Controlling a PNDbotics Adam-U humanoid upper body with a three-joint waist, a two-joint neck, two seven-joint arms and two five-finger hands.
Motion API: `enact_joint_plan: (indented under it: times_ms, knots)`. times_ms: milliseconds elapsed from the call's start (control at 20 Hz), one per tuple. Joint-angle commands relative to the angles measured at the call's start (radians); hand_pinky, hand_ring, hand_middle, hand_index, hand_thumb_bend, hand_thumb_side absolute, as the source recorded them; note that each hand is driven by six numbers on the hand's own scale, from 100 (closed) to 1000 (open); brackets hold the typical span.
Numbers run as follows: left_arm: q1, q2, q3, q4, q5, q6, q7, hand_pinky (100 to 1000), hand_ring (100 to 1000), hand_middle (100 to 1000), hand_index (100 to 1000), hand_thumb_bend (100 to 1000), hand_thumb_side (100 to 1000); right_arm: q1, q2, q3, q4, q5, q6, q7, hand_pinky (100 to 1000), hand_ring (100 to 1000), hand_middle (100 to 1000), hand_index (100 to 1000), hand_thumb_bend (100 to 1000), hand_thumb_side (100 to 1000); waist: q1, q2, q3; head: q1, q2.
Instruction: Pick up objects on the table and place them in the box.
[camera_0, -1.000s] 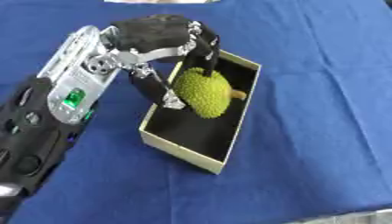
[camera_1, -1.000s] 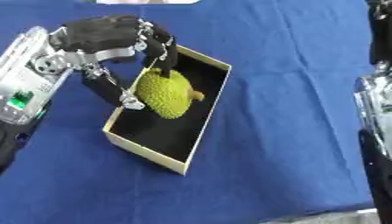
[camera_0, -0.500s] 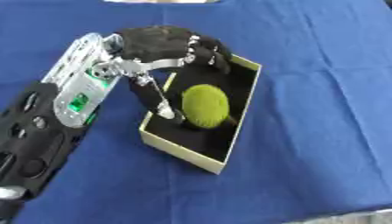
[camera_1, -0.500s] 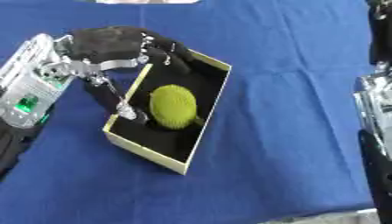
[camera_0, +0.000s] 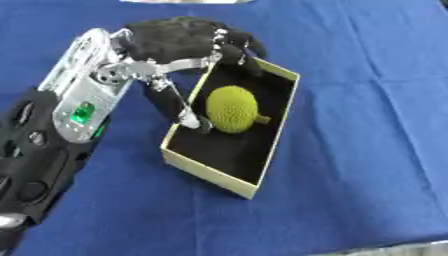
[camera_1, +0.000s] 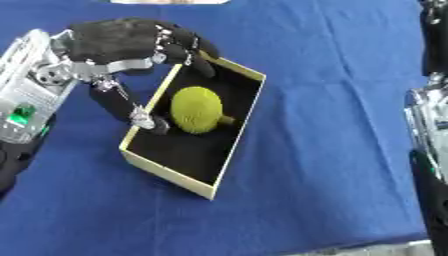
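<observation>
One bumpy yellow-green fruit with a short stub stem (camera_0: 232, 108) lies on the black floor of the shallow cream-walled cardboard box (camera_0: 214, 176), in the box's far half, resting free of any grip. From the robot's black left hand (camera_0: 175, 41), whose palm hangs over the box's far-left corner, the fruit lies toward about 5 o'clock. The hand's fingers (camera_0: 238, 50) curl down over the far rim and the thumb (camera_0: 173, 102) reaches down along the left wall, its tip just beside the fruit's left flank at about 9 o'clock; whether it touches cannot be told. The hand is spread wide around the fruit and holds nothing.

The fruit's long axis runs roughly from 10 to 4 o'clock, across the box, whose own long axis runs from about 1 to 7 o'clock. The stub stem points toward about 4 o'clock, at the right wall.

On the blue tablecloth (camera_0: 367, 100) no other loose object shows. Judged from this, the left hand is far the nearer; of the right arm (camera_1: 429, 150) only a strip shows at the right edge in the right eye view, its hand only partly in sight. The likely move is lifting the left hand clear toward 11 o'clock, away from the fruit.
</observation>
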Motion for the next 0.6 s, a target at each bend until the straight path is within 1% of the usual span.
enact_joint_plan:
  times_ms: [50,100,150,250,300,450,500,600]
  knots:
    - [-0.001,0.029,0.064,-0.063,0.046,0.032,0.038,843,698,831,804,495,100,-0.009,-0.017,-0.016,-0.016,0.001,-0.005,-0.007,779,719,619,794,100,544,-0.005,-0.026,0.006,-0.004,-0.002]
    - [0.001,0.038,0.089,-0.076,0.062,0.048,0.054,849,684,835,782,374,100,-0.009,-0.018,-0.016,-0.016,0.001,-0.007,-0.008,779,719,620,794,100,538,-0.005,-0.027,0.007,-0.004,-0.003]
    - [0.009,0.052,0.114,-0.075,0.077,0.063,0.069,851,677,834,772,340,100,-0.008,-0.019,-0.018,-0.016,0.002,-0.009,-0.009,779,719,620,794,100,535,-0.008,-0.030,0.014,-0.009,-0.002]
    - [0.008,0.079,0.170,-0.069,0.112,0.098,0.104,851,677,834,772,340,100,-0.008,-0.020,-0.019,-0.016,0.004,-0.013,-0.011,779,719,620,794,100,535,-0.009,-0.032,0.018,-0.010,-0.002]
    - [0.006,0.091,0.198,-0.069,0.129,0.115,0.121,842,657,821,741,297,100,-0.009,-0.022,-0.018,-0.016,0.004,-0.016,-0.011,779,720,621,795,100,521,-0.010,-0.034,0.021,-0.013,-0.001]
    - [0.001,0.155,0.277,-0.110,0.178,0.164,0.170,830,646,797,715,359,100,-0.008,-0.027,-0.020,-0.016,0.009,-0.028,-0.009,778,720,622,795,100,518,-0.018,-0.036,0.038,-0.024,0.005]
    - [0.004,0.175,0.303,-0.133,0.194,0.180,0.186,821,646,787,709,403,100,-0.008,-0.029,-0.020,-0.016,0.011,-0.030,-0.009,778,720,622,795,100,514,-0.018,-0.036,0.041,-0.026,0.007]
    - [0.016,0.220,0.355,-0.183,0.226,0.212,0.218,814,648,781,711,430,100,-0.006,-0.033,-0.020,-0.016,0.013,-0.033,-0.009,778,720,622,795,100,509,-0.020,-0.036,0.047,-0.028,0.010]
